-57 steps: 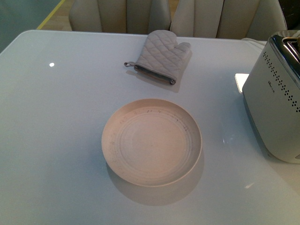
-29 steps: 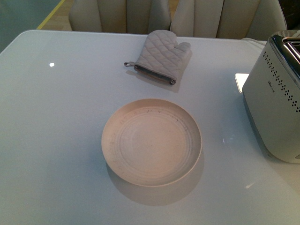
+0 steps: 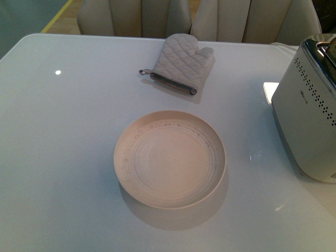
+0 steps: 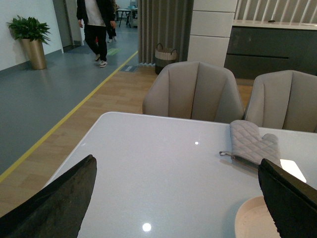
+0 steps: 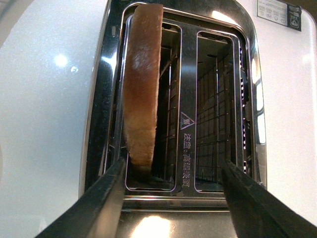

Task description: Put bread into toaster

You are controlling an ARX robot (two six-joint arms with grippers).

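Note:
The bread [image 5: 142, 89], a tan slice with brown crust, stands on edge in one slot of the toaster [image 5: 187, 99], sticking up above the chrome top. The other slot holds nothing. My right gripper [image 5: 173, 198] hangs open just over the toaster's top, its dark fingers [image 5: 99, 198] apart and clear of the bread. In the front view the white-grey toaster [image 3: 307, 121] stands at the table's right edge. My left gripper [image 4: 171, 208] is open above the table with nothing between its fingers. Neither arm shows in the front view.
A round cream plate [image 3: 169, 157] with nothing on it sits mid-table, its rim also at the left wrist view's edge [image 4: 255, 220]. A quilted grey oven mitt [image 3: 181, 63] lies behind it. Beige chairs [image 4: 195, 91] stand along the table's far edge.

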